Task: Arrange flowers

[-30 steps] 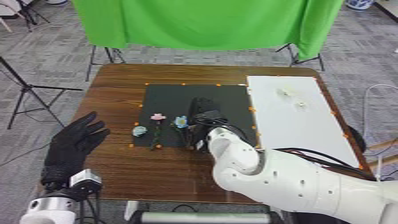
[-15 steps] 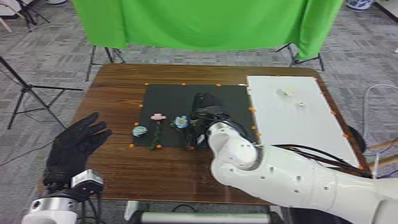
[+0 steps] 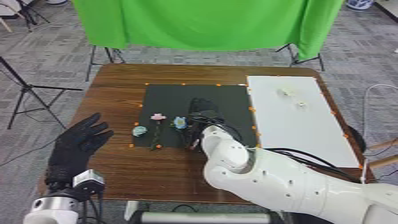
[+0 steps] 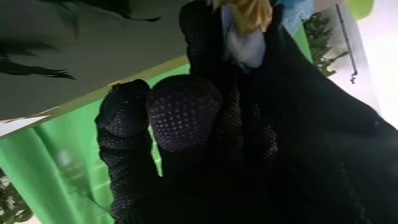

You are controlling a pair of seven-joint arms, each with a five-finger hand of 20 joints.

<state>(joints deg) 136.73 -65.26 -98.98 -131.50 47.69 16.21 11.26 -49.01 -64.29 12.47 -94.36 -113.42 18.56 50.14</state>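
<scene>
"One blue flower (image 3: 180, 122) is sitting toward the mat's (image 3: 173, 97) eight o'clock; your right hand (image 3: 202, 106) is pinching it."

"So you're probably handling something light, with petals creasing easily. You're wanting its likely stiffer stem, just below the bloom."

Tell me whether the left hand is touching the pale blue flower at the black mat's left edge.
Apart. The head view shows a strip of brown table between the left hand and the pale blue flower.
</scene>
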